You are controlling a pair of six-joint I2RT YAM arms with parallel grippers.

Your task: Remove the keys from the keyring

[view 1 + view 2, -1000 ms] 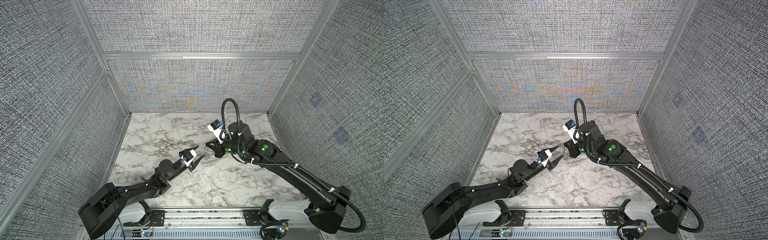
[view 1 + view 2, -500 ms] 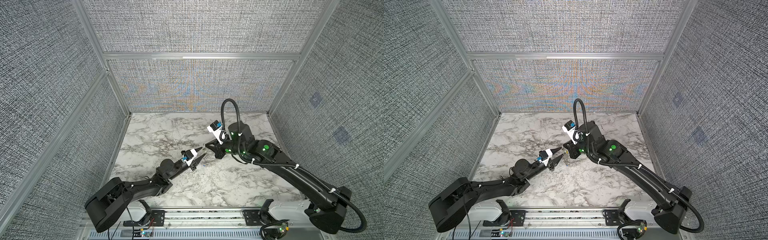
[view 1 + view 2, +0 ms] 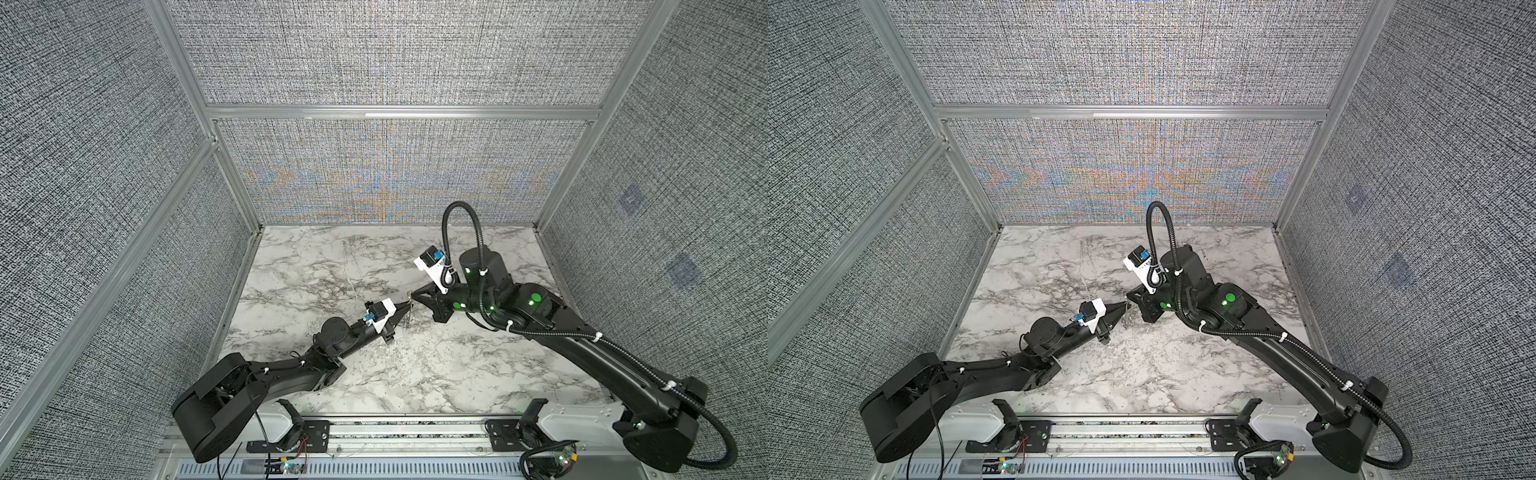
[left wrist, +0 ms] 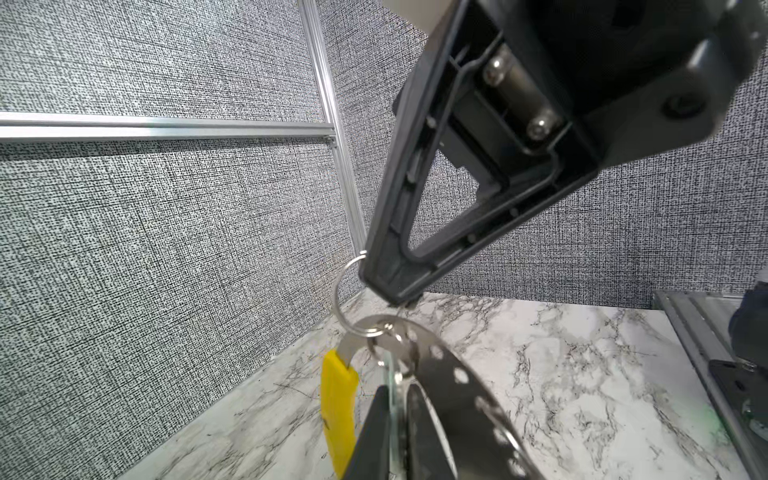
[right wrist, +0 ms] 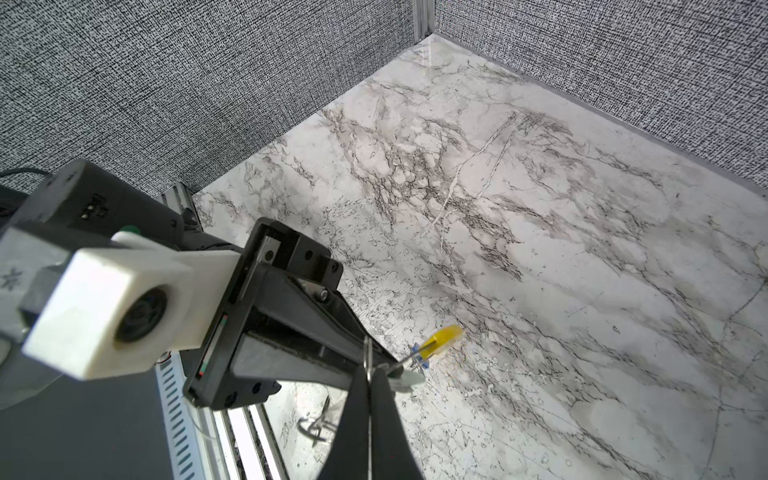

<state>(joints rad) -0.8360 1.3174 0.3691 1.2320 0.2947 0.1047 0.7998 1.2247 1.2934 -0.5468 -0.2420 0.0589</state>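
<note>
Both grippers meet in mid-air over the marble table's middle. My right gripper (image 5: 369, 374) is shut on the keyring's thin wire loop (image 4: 341, 291). Below the loop hangs the grey perforated hoop (image 4: 436, 353) with its yellow sleeve (image 4: 338, 407). My left gripper (image 4: 397, 392) is shut on the pale key (image 5: 409, 379), which shows edge-on between its fingers. Bits of the blue key (image 5: 420, 363) peek out beside the yellow sleeve (image 5: 440, 337). In both top views the left gripper (image 3: 405, 313) sits just left of the right gripper (image 3: 412, 296), and the bundle (image 3: 1128, 320) dangles between them.
The marble table (image 3: 332, 270) is boxed in by grey fabric walls on aluminium posts (image 3: 245, 199). A metal rail (image 3: 395, 432) with both arm bases runs along the front edge.
My left arm has moved only slightly at the hanging bundle, and its jaws have gone from open to shut on the pale key. The right arm has held still, shut on the ring.
</note>
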